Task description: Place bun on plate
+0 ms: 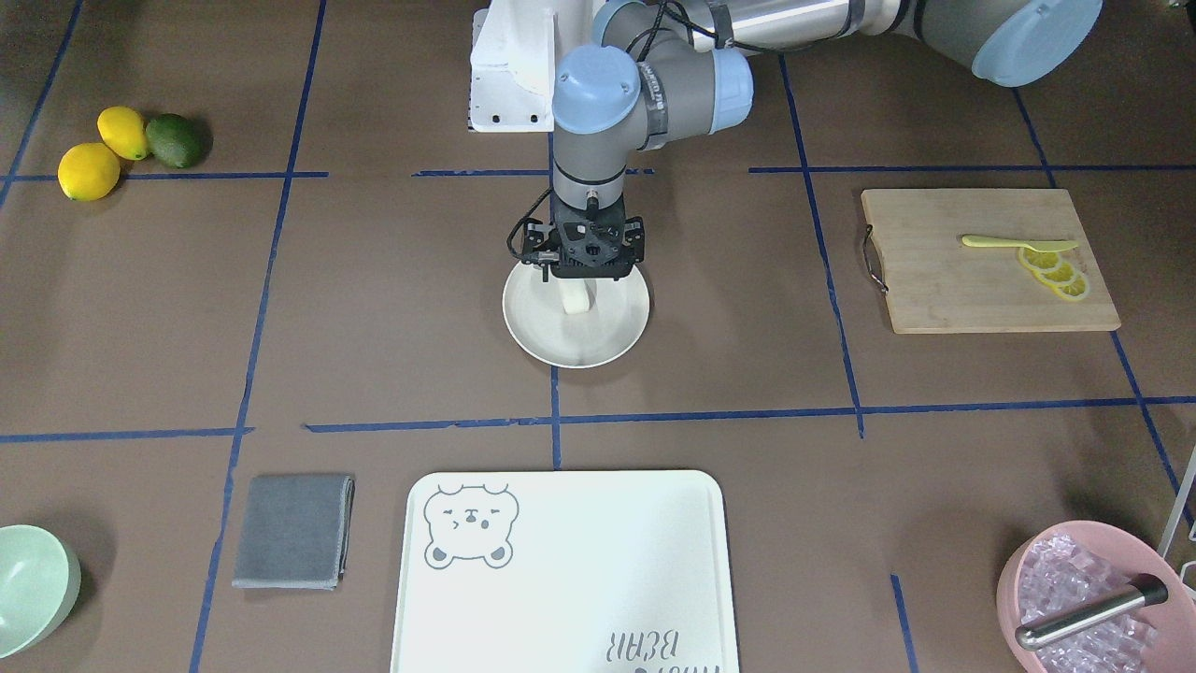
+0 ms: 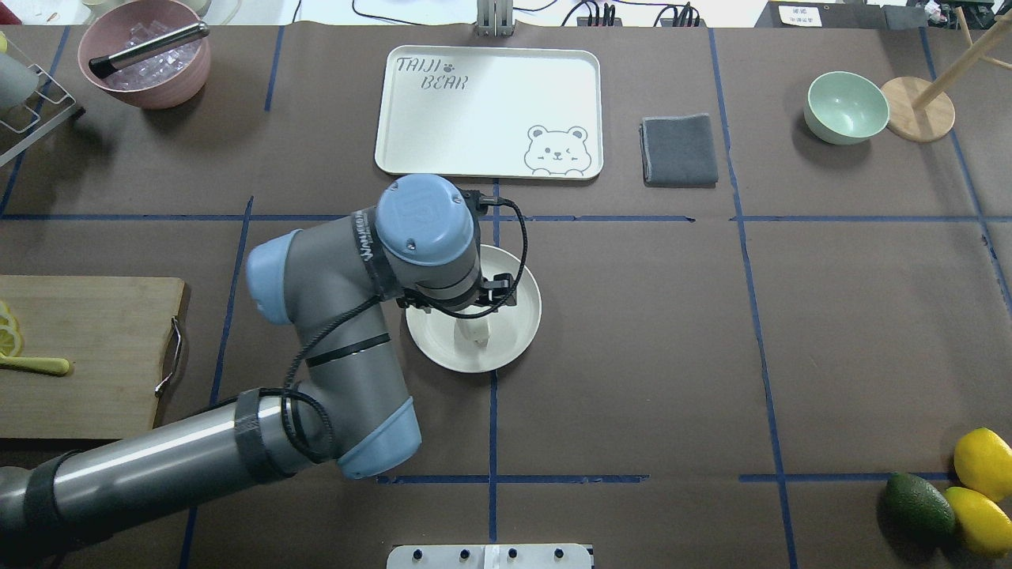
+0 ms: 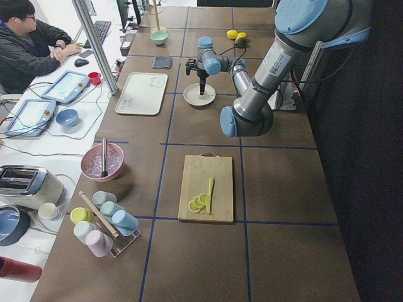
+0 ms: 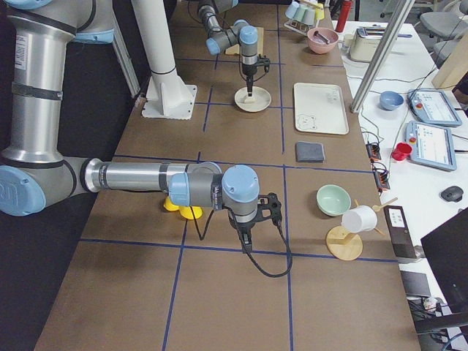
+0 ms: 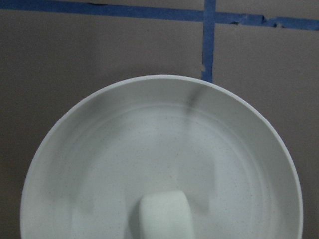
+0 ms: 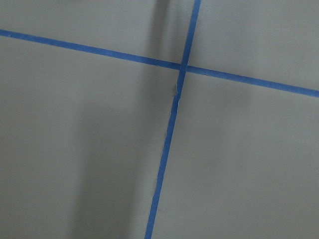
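The round cream-white plate (image 1: 612, 336) lies at the table's middle. The small white bun (image 1: 577, 297) stands on it, toward the robot's side of the plate. My left gripper (image 1: 587, 280) points straight down right over the bun, and I cannot tell whether its fingers hold the bun. The left wrist view shows the plate (image 5: 99, 149) filling the frame and the bun (image 5: 164, 214) at the bottom centre. My right gripper (image 4: 243, 235) hangs low over bare table, far from the plate; its state cannot be judged.
A bear-print tray (image 2: 443, 118), grey cloth (image 2: 680, 150) and green bowl (image 2: 846, 107) lie beyond the plate. A cutting board (image 2: 87, 356) with lemon slices is on my left. Lemons and an avocado (image 2: 917, 506) sit near right. A pink bowl (image 2: 146, 63) is far left.
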Available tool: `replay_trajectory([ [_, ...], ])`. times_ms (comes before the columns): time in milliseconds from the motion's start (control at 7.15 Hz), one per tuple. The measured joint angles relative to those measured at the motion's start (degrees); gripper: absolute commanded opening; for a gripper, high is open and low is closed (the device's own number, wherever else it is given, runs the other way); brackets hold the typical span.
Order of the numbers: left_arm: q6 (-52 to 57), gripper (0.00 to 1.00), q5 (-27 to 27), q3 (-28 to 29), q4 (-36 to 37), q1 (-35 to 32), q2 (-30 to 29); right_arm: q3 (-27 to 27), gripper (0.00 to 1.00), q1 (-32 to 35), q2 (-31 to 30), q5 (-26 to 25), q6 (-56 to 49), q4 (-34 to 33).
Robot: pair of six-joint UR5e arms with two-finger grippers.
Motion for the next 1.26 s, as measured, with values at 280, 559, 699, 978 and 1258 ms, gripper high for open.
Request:
replay_trajectory([
  [280,13.8,1.0,-5.4,-15.3,10.6,-6.9,9.5,-0.1,1.0,0.0,0.0,-0.1,0.0,0.2],
  [559,33.0,1.0,-14.1,-24.0,15.6,-19.7,20.8,-0.6,1.0,0.0,0.0,-0.3,0.0,0.3],
  [699,45.0,1.0,-18.9,-25.3,16.2,-28.1,26.7,-0.9,1.0,0.0,0.0,-0.3,0.0,0.4],
  [978,67.2,1.0,-25.4,-23.2,16.4,-45.4,37.8,-1.1,1.0,0.0,0.0,-0.3,0.0,0.5],
  [1258,80.9,1.0,-30.0,-15.7,15.7,-57.2,44.3,-1.1,1.0,0.0,0.0,-0.3,0.0,0.5],
])
